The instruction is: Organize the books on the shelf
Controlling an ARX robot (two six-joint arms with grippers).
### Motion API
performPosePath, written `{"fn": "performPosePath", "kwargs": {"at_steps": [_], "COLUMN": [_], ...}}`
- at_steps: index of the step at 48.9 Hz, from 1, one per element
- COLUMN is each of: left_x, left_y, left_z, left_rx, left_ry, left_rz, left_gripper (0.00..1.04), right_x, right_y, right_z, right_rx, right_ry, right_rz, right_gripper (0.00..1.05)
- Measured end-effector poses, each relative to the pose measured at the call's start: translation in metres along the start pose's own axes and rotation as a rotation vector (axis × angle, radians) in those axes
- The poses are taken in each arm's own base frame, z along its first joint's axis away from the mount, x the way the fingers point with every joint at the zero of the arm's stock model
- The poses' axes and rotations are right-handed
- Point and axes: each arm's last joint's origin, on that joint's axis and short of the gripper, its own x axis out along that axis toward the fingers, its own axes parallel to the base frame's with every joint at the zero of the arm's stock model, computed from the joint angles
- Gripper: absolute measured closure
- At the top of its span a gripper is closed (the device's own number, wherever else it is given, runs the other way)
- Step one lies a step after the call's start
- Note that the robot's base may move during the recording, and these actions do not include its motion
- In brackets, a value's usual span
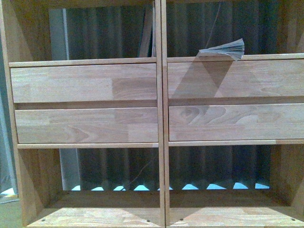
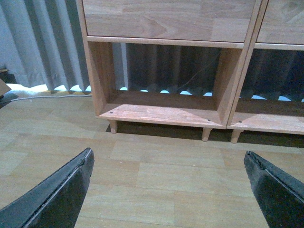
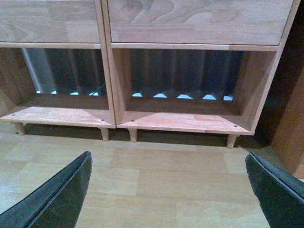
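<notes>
The book [image 1: 223, 49] lies flat at the front edge of the upper right compartment of the shelf [image 1: 90, 83]. Its pages are fanned and its long axis appears to run along that edge. Both hands hang low with jaws wide and empty. Raise the right hand [image 3: 167, 156]: it is likely nearer than the left hand [image 2: 167, 156], and the book lies well above it.
</notes>
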Motion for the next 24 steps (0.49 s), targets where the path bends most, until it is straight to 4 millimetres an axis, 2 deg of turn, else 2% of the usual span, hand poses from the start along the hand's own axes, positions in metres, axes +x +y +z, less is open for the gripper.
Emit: {"fn": "performPosePath", "kwargs": {"at_steps": [24], "left_x": [0.0], "left_y": [0.0], "left_z": [0.0], "left_rx": [0.0], "left_ry": [0.0], "left_rz": [0.0], "left_gripper": [0.07], "right_x": [0.0], "right_y": [0.0], "right_z": [0.0001], "right_rx": [0.0], "right_ry": [0.0], "right_rz": [0.0], "right_gripper": [0.07]}}
